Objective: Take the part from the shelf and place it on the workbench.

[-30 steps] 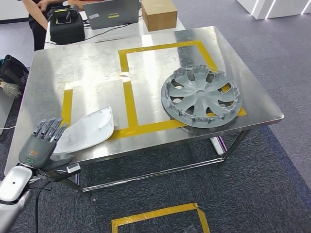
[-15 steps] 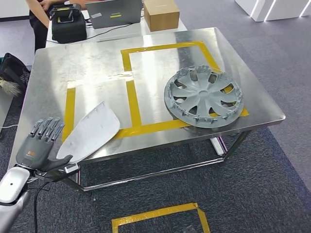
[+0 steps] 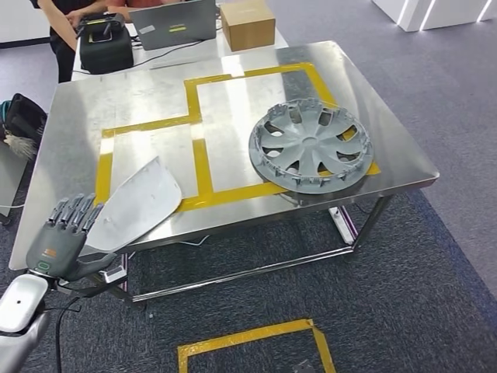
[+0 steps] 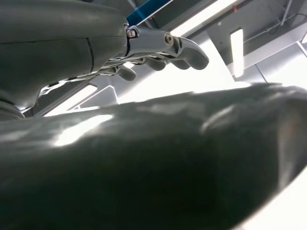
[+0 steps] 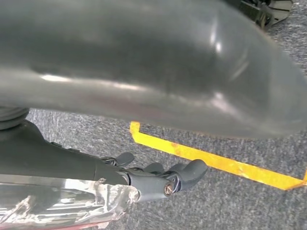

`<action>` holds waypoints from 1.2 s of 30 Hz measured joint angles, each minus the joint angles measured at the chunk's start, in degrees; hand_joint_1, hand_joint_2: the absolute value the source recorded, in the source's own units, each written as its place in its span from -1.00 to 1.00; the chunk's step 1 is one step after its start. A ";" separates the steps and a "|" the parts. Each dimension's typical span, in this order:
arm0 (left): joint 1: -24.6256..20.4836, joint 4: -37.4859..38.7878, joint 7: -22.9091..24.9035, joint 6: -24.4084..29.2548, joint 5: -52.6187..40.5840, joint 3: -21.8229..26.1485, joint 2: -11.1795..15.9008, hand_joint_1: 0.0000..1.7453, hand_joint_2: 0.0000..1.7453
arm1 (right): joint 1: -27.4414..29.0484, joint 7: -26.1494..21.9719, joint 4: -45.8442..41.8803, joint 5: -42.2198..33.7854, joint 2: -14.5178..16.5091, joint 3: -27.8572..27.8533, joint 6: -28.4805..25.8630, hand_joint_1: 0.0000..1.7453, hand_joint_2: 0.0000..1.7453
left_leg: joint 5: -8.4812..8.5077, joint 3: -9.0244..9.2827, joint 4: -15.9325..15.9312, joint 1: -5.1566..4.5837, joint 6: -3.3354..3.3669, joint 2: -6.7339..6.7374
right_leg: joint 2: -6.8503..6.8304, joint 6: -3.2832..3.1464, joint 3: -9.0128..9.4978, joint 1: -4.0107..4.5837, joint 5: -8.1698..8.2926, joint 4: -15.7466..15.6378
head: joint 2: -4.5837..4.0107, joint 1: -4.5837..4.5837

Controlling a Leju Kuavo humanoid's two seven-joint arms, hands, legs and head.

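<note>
The white part lies on the workbench at 8 o'clock, overhanging the near edge; the left hand, fingers extended, is open beside its low end; the part is already released and rests on the table.

Grey carpet floor with yellow tape; a white table stands behind.

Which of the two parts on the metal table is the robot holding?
Neither; the flat white panel lies beside the open left hand at the table's near corner. The round grey wheel cover lies untouched.
</note>
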 joint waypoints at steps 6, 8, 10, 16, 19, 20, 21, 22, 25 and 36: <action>0.13 0.00 0.02 0.00 0.00 0.13 -0.08 -1.00 -1.00 | -0.02 -0.02 0.01 0.01 -0.01 0.00 0.01 -1.00 -1.00 | -6.38 -1.69 12.81 0.30 -0.74 0.07 | -0.24 -0.27 -4.22 0.00 3.20 0.12 | 0.00 -0.25; 0.03 -0.02 0.02 0.00 0.00 0.16 -0.08 -1.00 -1.00 | -0.05 -0.02 0.01 0.01 -0.01 0.00 0.02 -1.00 -1.00 | -3.97 4.08 5.42 0.44 -0.71 0.07 | -0.23 0.13 -5.30 -0.02 4.21 0.17 | 0.00 -0.26; -0.13 -0.09 0.02 0.01 0.00 0.18 -0.08 -1.00 -1.00 | -0.10 -0.03 0.01 0.01 -0.02 0.00 0.03 -1.00 -1.00 | -4.08 8.94 -1.84 0.41 -0.37 -0.06 | -0.19 0.71 -5.91 0.15 5.20 0.21 | 0.00 -0.26; -0.12 -0.15 0.02 0.01 -0.01 0.18 -0.25 -1.00 -1.00 | 0.23 -0.03 0.01 0.01 -0.02 0.00 0.04 -1.00 -1.00 | -2.52 7.87 -3.86 0.30 2.18 0.19 | -0.32 2.52 -7.77 0.03 2.38 3.18 | 0.00 -0.17; -0.05 -0.15 0.02 0.00 -0.02 0.18 -0.34 -1.00 -1.00 | 0.11 -0.02 0.01 0.01 -0.02 0.00 0.04 -1.00 -1.00 | -0.64 5.50 -3.73 0.05 2.69 0.23 | -0.37 2.71 -10.12 0.10 -5.29 14.40 | 0.00 -0.13; 0.00 -0.15 0.02 0.00 -0.01 0.18 -0.37 -1.00 -1.00 | 0.10 -0.02 0.01 0.01 -0.02 0.00 0.04 -1.00 -1.00 | -0.03 4.67 -3.68 -0.08 2.71 0.24 | -0.37 2.60 -9.91 0.17 -5.48 16.46 | 0.00 -0.14; 0.05 -0.15 0.02 0.00 -0.02 0.18 -0.39 -1.00 -1.00 | 0.11 -0.02 0.01 0.01 -0.02 0.00 0.04 -1.00 -1.00 | 0.51 3.92 -3.61 -0.20 2.70 0.24 | -0.36 2.39 -8.69 0.27 -4.42 16.35 | 0.00 -0.14; 0.07 -0.15 0.02 0.00 -0.02 0.18 -0.40 -1.00 -1.00 | 0.11 -0.02 0.01 0.01 -0.02 0.00 0.04 -1.00 -1.00 | 1.03 3.22 -3.56 -0.32 2.66 0.24 | -0.36 2.07 -6.45 0.41 -2.86 14.16 | 0.00 -0.14; 0.05 -0.17 0.02 0.03 -0.02 0.19 -0.36 -1.00 -1.00 | -0.15 -0.04 0.01 0.02 -0.04 0.00 0.02 -1.00 -1.00 | 2.42 2.03 -3.37 -0.60 2.23 0.22 | -0.33 0.92 2.39 0.90 -1.81 2.08 | 0.00 -0.20; 0.24 -0.17 0.02 0.04 -0.02 0.22 -0.12 -1.00 -1.00 | -0.09 -0.04 0.01 0.02 0.00 0.00 0.07 -1.00 -1.00 | -7.13 -2.35 13.44 0.41 -0.94 0.17 | -0.65 -0.77 -1.35 0.76 2.08 -1.41 | 0.00 -0.59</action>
